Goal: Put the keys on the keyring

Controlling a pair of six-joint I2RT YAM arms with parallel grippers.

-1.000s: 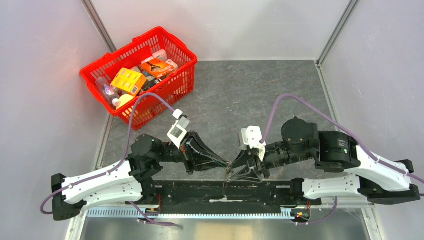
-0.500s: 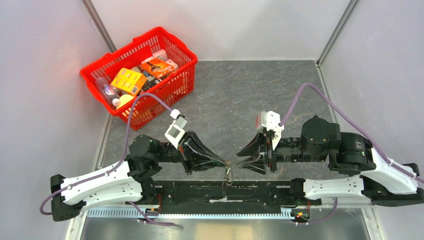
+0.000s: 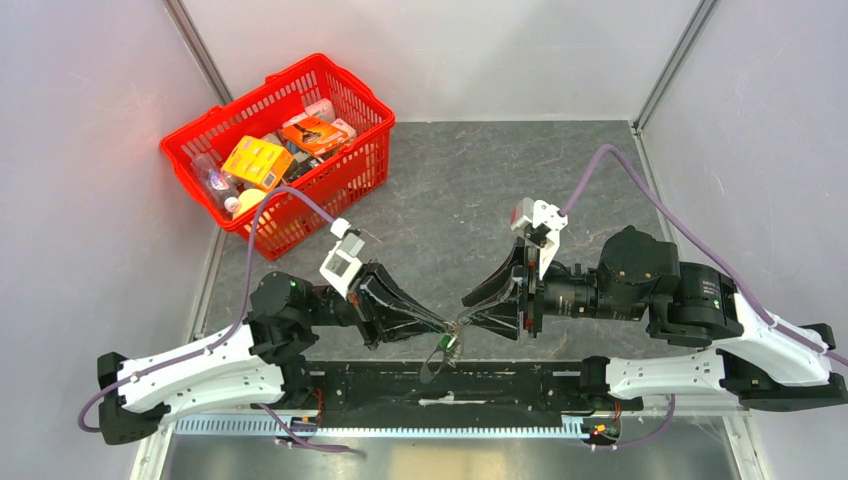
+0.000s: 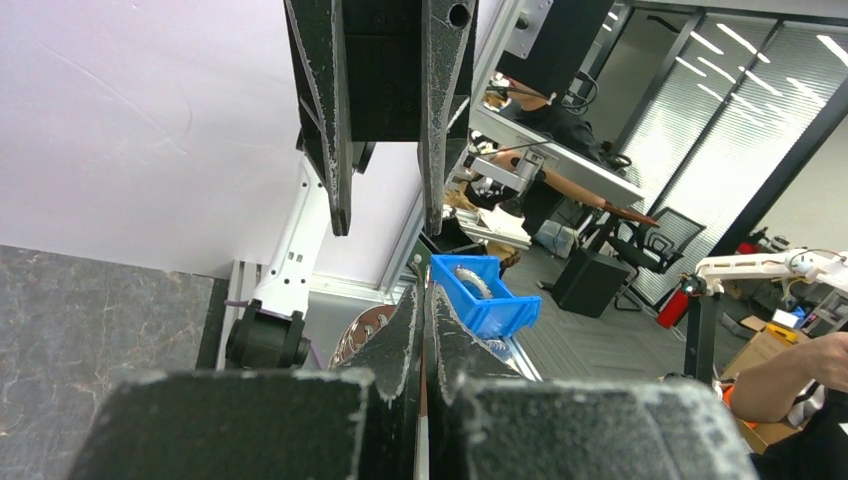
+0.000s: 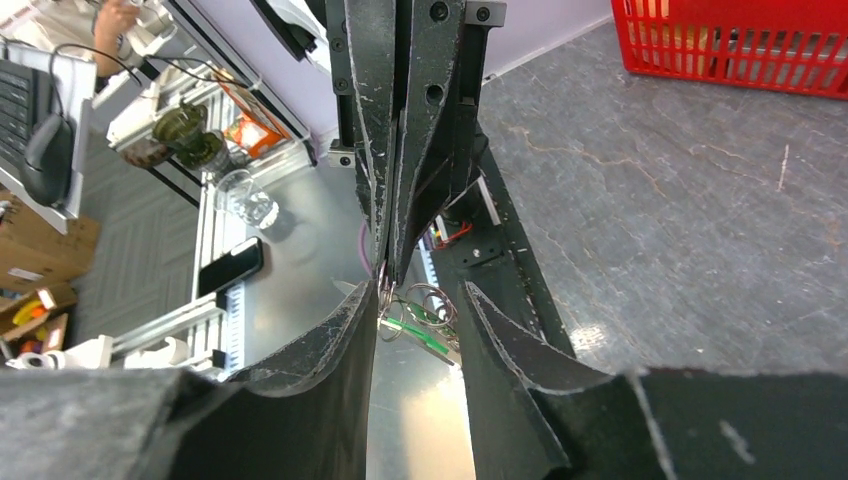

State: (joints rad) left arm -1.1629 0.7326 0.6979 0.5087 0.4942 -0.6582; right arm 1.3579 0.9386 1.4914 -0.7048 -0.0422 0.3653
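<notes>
My left gripper [image 3: 458,325] is shut, pinching the keyring, a cluster of thin silvery wire loops [image 5: 432,300] that hangs from its tips [image 5: 388,272]. A small key with a bright green head [image 5: 422,331] dangles with the loops; in the top view it hangs below the fingertips [image 3: 450,344]. My right gripper [image 3: 467,312] is open, and its fingers [image 5: 355,330] straddle the left fingertips and the hanging loops without gripping them. In the left wrist view my shut left gripper [image 4: 425,290] points at the open right gripper [image 4: 386,225]; the key is hidden there.
A red basket [image 3: 345,100] with several packaged items stands at the back left of the grey mat [image 3: 480,180]. The black base rail [image 3: 450,385] runs under both grippers at the table's near edge. Enclosure walls stand on three sides.
My right gripper has pulled back and come in again, its open fingers now round the left fingertips. The left gripper stays shut; the hanging key has swung slightly left.
</notes>
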